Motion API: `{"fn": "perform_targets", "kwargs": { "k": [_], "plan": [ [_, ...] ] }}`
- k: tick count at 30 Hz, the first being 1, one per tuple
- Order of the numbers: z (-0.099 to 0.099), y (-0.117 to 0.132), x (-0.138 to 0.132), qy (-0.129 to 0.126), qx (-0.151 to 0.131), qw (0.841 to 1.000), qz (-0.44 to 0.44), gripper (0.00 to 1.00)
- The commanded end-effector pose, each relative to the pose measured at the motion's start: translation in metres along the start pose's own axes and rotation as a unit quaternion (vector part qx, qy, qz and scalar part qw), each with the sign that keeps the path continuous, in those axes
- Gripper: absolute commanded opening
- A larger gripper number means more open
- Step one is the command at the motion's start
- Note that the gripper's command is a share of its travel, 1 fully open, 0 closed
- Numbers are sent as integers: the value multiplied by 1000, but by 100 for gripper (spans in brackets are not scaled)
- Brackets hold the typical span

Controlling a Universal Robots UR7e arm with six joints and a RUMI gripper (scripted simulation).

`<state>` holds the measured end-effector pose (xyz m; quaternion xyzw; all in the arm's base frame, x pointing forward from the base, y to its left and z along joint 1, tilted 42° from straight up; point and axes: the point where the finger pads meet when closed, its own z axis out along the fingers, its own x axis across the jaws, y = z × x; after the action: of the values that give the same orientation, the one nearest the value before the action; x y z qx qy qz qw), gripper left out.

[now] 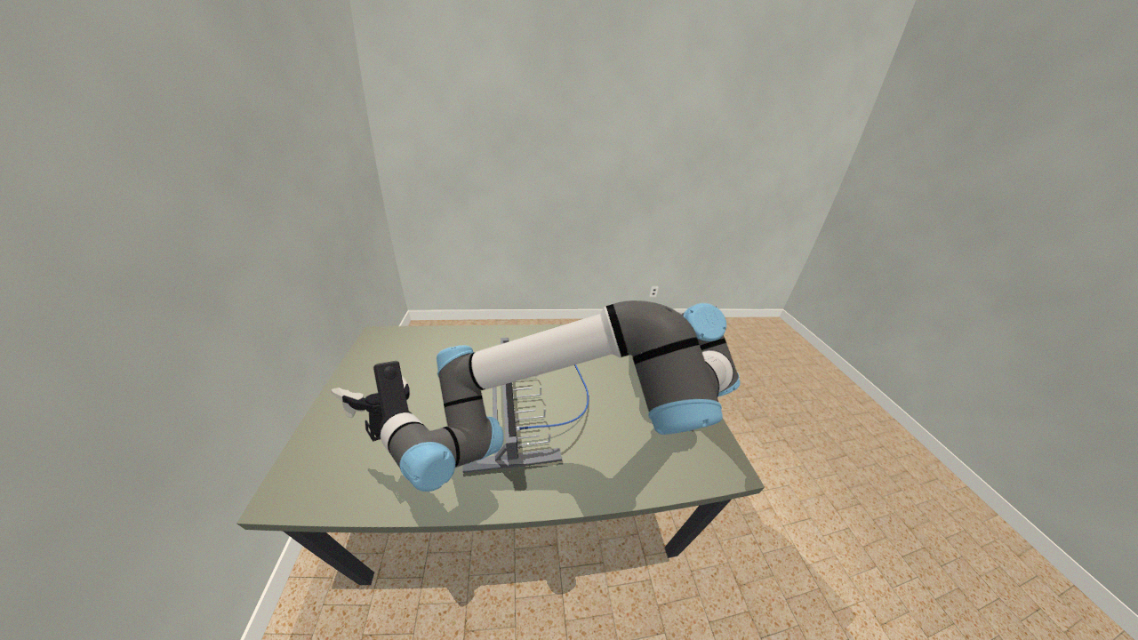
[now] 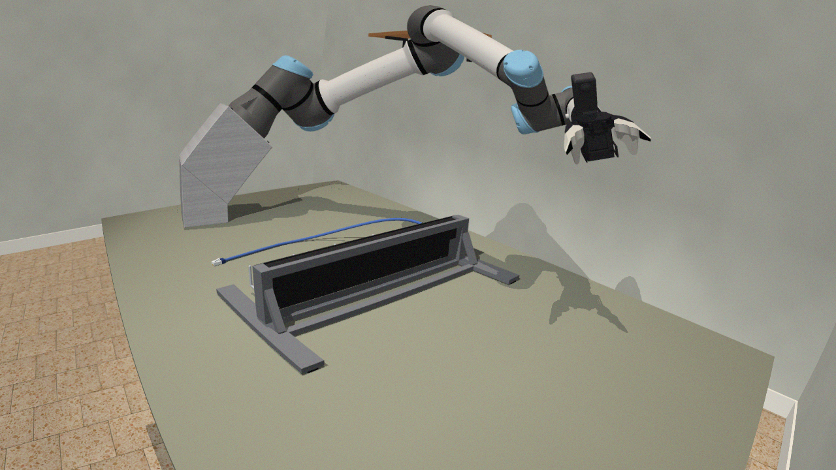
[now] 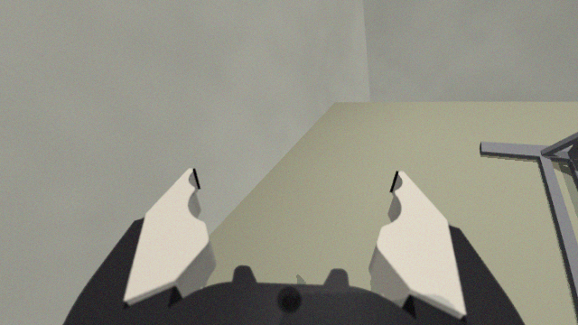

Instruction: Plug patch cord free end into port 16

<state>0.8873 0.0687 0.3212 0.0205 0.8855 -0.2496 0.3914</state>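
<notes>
My gripper (image 2: 607,153) (image 3: 293,171) is open and empty, high above the table and well away from the cord, on the rack's rear side. The grey rack (image 1: 548,458) (image 2: 234,297) (image 3: 510,150) stands upright on the table. The blue patch cord (image 1: 587,397) (image 2: 304,238) curves out from the port side. One end (image 1: 523,428) meets the rack in the top view. The free plug (image 2: 217,262), clear with a blue boot, points left beyond the rack's end in the exterior view. Its latch direction cannot be made out. The port openings are hidden.
Thin wire guides (image 1: 544,410) project from the rack's port side. My arm's base mount (image 2: 219,169) stands at the table's back left in the exterior view. My forearm (image 1: 540,350) passes above the rack. Walls stand behind the table (image 1: 341,493) (image 2: 467,374).
</notes>
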Motion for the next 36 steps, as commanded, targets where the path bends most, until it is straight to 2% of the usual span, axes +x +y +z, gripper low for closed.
{"fn": "perform_targets", "kwargs": {
  "k": [1,23,28,32,34,36],
  "plan": [
    [0,-1,-1,-1,0,1000,1,100],
    [3,-2,3,3,0,1000,-2,100],
    [19,-7,18,16,-4,1000,-13,100],
    [42,-14,43,39,-10,999,-31,100],
    [42,-14,43,39,-10,999,-31,100],
    [58,-20,61,55,-15,997,-42,100]
  ]
}}
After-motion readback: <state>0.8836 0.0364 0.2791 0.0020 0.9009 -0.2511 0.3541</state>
